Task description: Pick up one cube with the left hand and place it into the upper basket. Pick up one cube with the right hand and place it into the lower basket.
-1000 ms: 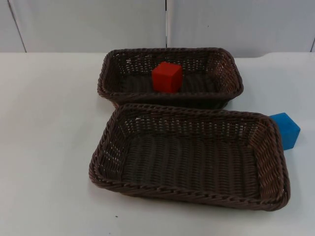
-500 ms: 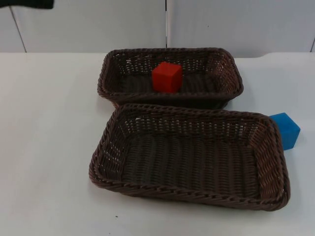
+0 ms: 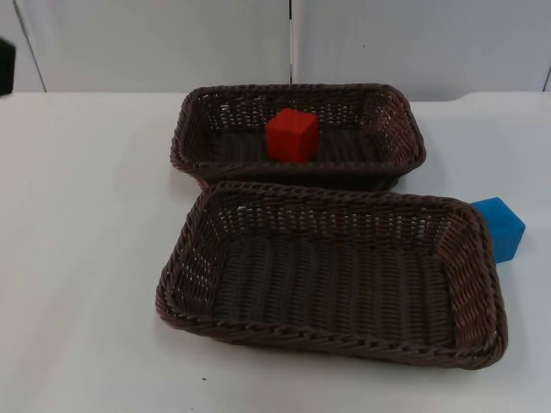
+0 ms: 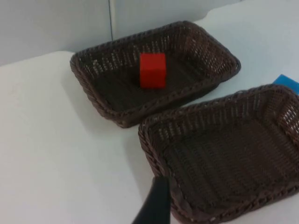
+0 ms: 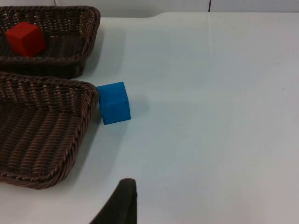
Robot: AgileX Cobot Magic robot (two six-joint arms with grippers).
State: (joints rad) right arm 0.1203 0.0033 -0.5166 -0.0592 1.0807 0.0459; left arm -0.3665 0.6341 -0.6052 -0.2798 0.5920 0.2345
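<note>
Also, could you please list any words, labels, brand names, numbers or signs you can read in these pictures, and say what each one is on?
None: no readable text, number or sign stands on anything here.
The red cube in the upper basket has plain faces.
The blue cube, on the table beside the lower basket, is plain too.
Both baskets are bare brown weave; the table and the partition wall carry no marks.

Both baskets – the upper basket (image 3: 297, 133) and the lower basket (image 3: 331, 271) – look like dark brown woven wicker, rough and ribbed, with a braided rim and a dull finish. The red cube (image 3: 292, 134) and the blue cube (image 3: 499, 227) have smooth, matt faces – the material itself I cannot tell. The white bench (image 3: 86, 258) is smooth, with a soft sheen.
</note>
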